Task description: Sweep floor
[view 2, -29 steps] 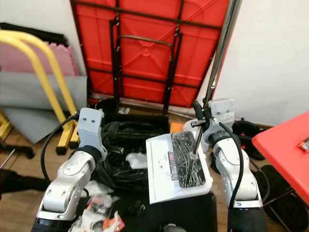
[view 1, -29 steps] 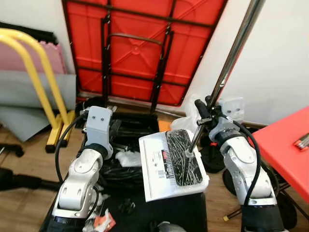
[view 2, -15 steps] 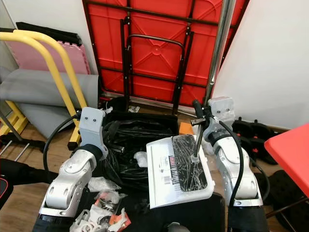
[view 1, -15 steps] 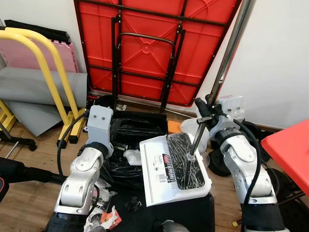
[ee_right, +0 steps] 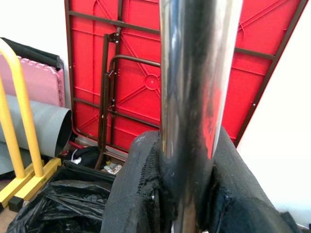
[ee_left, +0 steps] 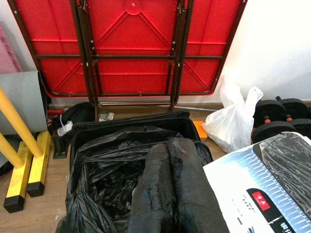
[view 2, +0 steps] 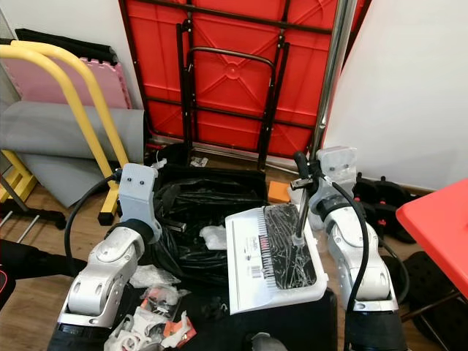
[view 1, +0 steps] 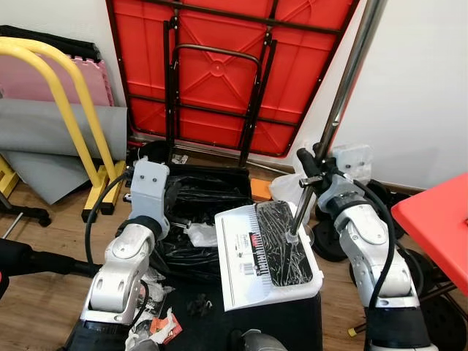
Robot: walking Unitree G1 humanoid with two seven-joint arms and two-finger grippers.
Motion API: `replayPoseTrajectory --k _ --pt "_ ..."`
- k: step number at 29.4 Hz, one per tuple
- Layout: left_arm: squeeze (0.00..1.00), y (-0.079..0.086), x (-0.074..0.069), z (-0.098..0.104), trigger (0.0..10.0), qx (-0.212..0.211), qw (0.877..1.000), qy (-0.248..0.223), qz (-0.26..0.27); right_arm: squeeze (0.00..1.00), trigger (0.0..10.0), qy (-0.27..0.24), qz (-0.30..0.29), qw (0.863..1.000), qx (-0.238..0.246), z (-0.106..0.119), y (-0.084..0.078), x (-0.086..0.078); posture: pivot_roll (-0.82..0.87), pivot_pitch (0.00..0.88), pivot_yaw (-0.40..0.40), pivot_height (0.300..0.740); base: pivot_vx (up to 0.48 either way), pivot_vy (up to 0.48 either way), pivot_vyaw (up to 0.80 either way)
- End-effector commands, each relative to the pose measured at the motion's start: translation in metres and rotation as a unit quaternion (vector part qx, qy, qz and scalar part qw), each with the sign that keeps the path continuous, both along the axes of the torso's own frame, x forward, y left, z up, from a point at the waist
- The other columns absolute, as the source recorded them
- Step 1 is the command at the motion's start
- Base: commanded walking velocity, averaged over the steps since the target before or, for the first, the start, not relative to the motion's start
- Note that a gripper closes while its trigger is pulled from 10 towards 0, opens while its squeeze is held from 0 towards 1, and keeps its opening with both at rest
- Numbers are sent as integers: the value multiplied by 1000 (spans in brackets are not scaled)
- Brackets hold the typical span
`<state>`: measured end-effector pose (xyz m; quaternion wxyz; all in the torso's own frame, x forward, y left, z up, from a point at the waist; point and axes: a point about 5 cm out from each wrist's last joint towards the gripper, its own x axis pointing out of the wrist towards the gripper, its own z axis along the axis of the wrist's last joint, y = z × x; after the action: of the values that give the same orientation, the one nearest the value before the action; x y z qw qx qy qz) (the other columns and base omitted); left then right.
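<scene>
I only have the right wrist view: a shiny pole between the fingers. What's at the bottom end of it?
Observer: The pole runs down from the right hand to a black plastic-wrapped head lying on a white dustpan.
Operator: Is the left hand busy?
Observer: No. The left hand is shut and empty, over a black bag.
Operator: Anything close on my right?
Observer: A red tabletop, its edge beside the right arm.

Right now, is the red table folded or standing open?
Folded. The red table leans against the wall with its underside facing out and its dark legs flat against it.
</scene>
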<state>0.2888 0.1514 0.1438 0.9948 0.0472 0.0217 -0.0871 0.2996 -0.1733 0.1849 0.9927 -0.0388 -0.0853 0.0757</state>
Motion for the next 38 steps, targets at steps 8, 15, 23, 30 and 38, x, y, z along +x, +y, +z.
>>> replayPoseTrajectory --k 8,15,23,30,38 --pt "0 0 2 -4 10000 11 1000 13 -1 0 10000 -21 -12 1000 11 11 -5 3 -115 80 -142 740 0 0 -400" --pt "0 -1 4 -3 10000 14 1000 12 0 0 10000 -19 -14 1000 11 10 -4 4 -115 77 -141 740 0 0 -300" --pt "0 -2 5 -2 10000 14 1000 10 -3 0 10000 -22 -14 1000 11 11 -4 4 -118 76 -142 740 -185 0 0" --pt "0 -3 5 -2 10000 14 1000 11 -5 0 10000 -20 -14 1000 10 11 -4 5 -119 77 -144 740 -258 0 0" --pt "0 -4 5 -2 10000 15 1000 10 -6 0 10000 -20 -16 1000 10 11 -4 5 -120 77 -144 740 -264 0 0"
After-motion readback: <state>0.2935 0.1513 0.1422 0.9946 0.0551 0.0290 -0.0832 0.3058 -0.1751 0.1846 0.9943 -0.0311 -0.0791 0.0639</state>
